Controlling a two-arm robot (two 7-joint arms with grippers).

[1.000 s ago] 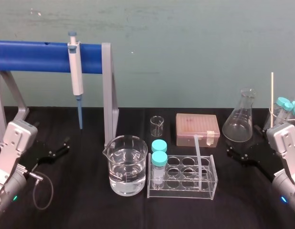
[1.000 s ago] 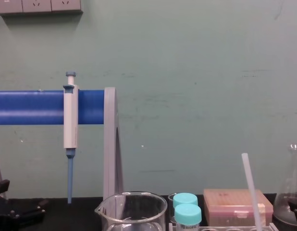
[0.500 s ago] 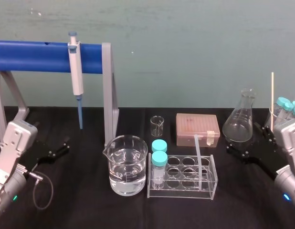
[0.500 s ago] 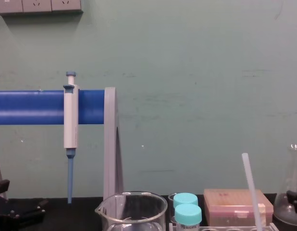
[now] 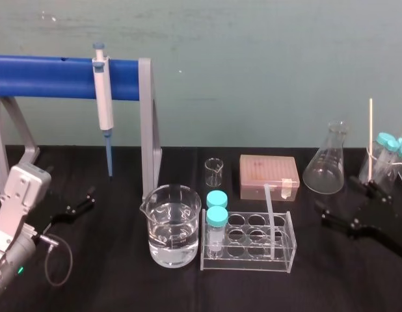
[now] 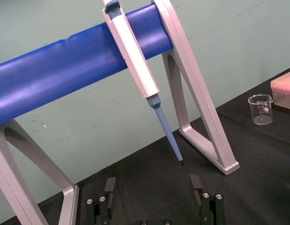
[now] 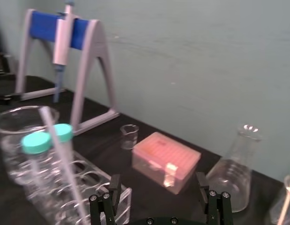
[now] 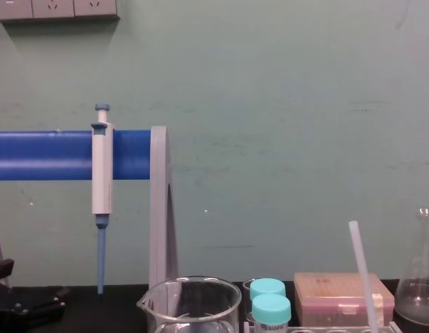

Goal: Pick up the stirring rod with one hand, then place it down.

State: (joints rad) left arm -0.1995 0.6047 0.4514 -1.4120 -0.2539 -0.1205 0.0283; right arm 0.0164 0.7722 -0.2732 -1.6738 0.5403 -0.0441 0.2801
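The head camera looks forward and down from high up, taking in the whole black table point(image 5: 123, 286) back to the green wall point(image 5: 266, 58). The chest camera sits lower, facing that wall level across the table. Both share the pipette point(image 5: 105, 104), which the left wrist camera sees close from below, and the stirring rod point(image 5: 270, 221), near the right wrist camera

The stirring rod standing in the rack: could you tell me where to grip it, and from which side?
Likely the bare upper length of the stirring rod, above the clear rack, approached from the right with the open right gripper closing across the shaft. It stands nearly upright in a right-hand well, and capped tubes crowd the rack's left end. The left gripper is parked far left.
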